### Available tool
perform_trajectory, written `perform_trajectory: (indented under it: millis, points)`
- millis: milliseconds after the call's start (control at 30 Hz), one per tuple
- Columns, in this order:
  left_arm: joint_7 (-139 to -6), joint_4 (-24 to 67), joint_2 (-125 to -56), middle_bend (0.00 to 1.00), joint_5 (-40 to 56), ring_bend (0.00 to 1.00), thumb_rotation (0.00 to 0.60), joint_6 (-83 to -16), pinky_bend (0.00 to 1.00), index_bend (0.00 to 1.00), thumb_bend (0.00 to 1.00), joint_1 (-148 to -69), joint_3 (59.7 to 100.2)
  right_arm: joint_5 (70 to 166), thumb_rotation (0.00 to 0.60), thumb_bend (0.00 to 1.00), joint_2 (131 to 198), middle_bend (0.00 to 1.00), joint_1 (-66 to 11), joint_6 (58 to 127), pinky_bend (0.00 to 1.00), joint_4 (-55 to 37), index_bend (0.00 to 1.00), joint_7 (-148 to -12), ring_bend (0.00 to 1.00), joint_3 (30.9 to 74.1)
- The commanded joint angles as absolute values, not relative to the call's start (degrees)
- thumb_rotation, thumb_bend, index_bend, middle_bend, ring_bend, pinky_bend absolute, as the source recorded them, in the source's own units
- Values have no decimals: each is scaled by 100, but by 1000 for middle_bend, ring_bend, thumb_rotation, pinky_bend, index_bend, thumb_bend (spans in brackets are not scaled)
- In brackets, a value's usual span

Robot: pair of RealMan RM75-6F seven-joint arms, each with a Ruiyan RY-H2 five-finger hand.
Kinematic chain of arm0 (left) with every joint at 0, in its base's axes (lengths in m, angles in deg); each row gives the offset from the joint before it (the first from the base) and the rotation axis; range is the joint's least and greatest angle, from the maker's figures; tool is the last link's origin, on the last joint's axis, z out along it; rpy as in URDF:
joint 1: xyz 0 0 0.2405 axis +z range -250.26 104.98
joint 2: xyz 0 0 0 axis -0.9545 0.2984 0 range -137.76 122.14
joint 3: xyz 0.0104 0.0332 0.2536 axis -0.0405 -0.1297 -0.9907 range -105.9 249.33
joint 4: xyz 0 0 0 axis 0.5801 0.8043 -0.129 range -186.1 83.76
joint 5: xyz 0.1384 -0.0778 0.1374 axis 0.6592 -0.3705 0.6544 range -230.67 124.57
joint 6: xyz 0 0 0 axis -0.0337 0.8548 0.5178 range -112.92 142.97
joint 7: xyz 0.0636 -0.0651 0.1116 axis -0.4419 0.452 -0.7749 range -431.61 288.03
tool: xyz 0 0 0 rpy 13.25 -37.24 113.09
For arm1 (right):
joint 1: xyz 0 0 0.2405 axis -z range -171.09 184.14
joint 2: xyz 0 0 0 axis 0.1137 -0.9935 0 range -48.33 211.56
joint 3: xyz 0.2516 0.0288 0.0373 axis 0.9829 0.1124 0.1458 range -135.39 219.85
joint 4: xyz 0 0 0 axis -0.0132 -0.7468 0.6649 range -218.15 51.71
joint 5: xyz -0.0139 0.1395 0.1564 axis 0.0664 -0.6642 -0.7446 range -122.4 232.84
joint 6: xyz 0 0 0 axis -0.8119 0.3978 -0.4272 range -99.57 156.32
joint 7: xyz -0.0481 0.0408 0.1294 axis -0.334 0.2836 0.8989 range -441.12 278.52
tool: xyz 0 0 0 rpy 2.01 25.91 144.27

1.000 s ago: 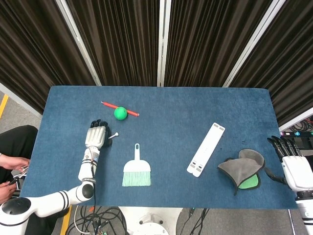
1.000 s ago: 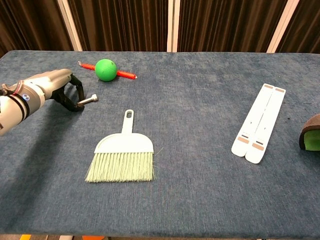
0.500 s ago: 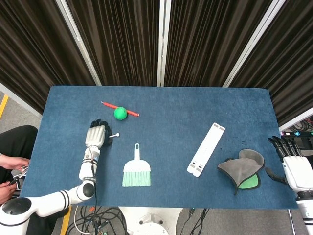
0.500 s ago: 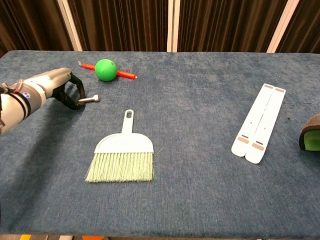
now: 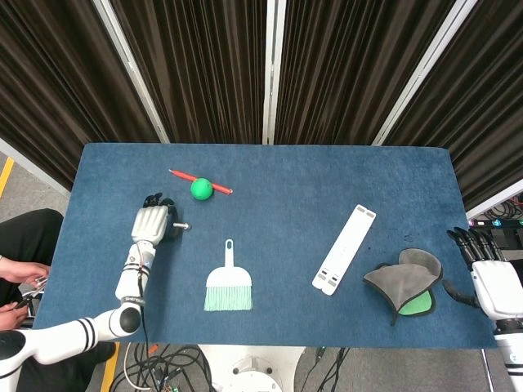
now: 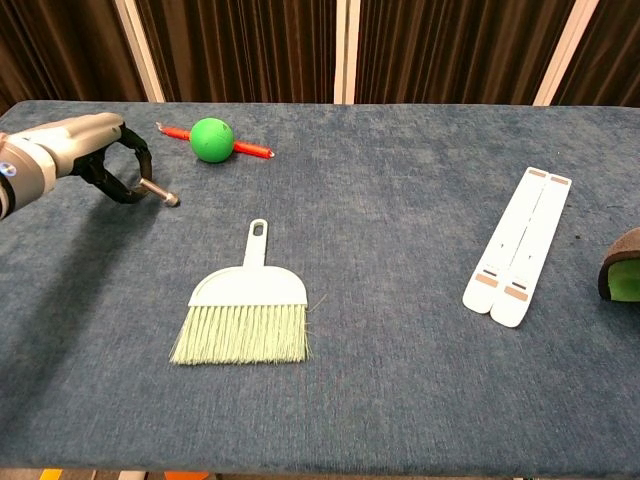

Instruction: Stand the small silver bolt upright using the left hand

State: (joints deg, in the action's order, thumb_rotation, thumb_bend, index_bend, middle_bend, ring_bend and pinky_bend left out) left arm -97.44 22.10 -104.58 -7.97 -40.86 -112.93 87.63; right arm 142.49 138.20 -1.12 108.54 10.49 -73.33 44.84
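Note:
The small silver bolt (image 6: pixel 160 192) slants down to the right, its head low by the blue tabletop; in the head view the bolt (image 5: pixel 181 226) pokes out to the right of my left hand. My left hand (image 6: pixel 90 155) pinches the bolt's shank between black fingertips (image 6: pixel 128 187), at the table's left side. In the head view the left hand (image 5: pixel 152 221) covers only one end of the bolt. My right hand (image 5: pixel 493 278) rests off the table's right edge with fingers apart and nothing in it; the chest view does not show it.
A green ball (image 5: pixel 201 189) on a red stick (image 5: pixel 181 175) lies just behind the left hand. A pale green hand brush (image 5: pixel 228 287) lies to the bolt's front right. Further right are a white strip (image 5: pixel 344 260) and a grey-and-green cloth (image 5: pixel 404 282).
My left hand has shifted left with the bolt. The bolt has swung from lying level, pointing right, to slanting head-down toward the table.

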Motion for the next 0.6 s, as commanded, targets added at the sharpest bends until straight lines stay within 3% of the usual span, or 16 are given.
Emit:
perform_trajectory:
  millis: [33,600]
  points:
    - [-9853,2240,-10437,211,-853,32,600,-4049,0,576,454,-11365,8746,14248,600,162,13815,71,-107,10860,0,1056,85,-7340,0,4483]
    - [-9991,2222,-10518,205,-899,32,600,-4144,0,540,453,-11541,8730,14231,600,162,13802,76,-65,10900,0,1053,84,-7313,0,4478]
